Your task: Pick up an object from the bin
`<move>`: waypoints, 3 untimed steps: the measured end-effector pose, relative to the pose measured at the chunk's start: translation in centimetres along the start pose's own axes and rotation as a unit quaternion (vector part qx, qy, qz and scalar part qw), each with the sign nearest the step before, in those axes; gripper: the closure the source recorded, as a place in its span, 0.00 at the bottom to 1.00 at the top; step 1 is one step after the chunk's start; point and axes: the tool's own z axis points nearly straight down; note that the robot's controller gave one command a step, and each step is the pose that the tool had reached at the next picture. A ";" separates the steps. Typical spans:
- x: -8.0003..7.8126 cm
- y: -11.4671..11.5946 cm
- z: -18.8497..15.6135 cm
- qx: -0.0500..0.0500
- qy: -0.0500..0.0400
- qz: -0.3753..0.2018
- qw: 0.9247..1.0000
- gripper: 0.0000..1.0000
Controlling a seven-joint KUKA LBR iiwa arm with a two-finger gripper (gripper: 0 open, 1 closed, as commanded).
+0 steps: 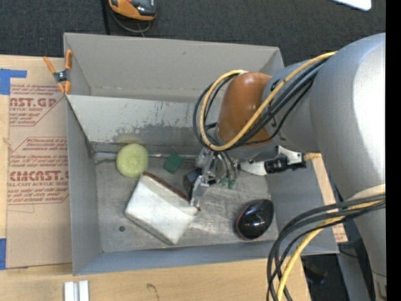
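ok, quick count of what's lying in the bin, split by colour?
Yellow-green: 1, a ball
Dark green: 1, a small block
White: 1, a flat pad
Black: 1, a rounded lump
Total: 4 that can be told apart; the gripper may hide something beneath it.

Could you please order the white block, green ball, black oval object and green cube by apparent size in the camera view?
1. white block
2. black oval object and green ball, about alike
3. green cube, smallest
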 end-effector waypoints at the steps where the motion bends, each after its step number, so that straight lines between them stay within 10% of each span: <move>1: 0.1 0.0 0.5 -0.001 -0.003 0.001 1.000 0.00; 2: 0.3 0.1 0.7 -0.001 0.000 0.000 1.000 1.00; 3: 0.3 0.1 0.7 -0.001 0.000 0.000 1.000 1.00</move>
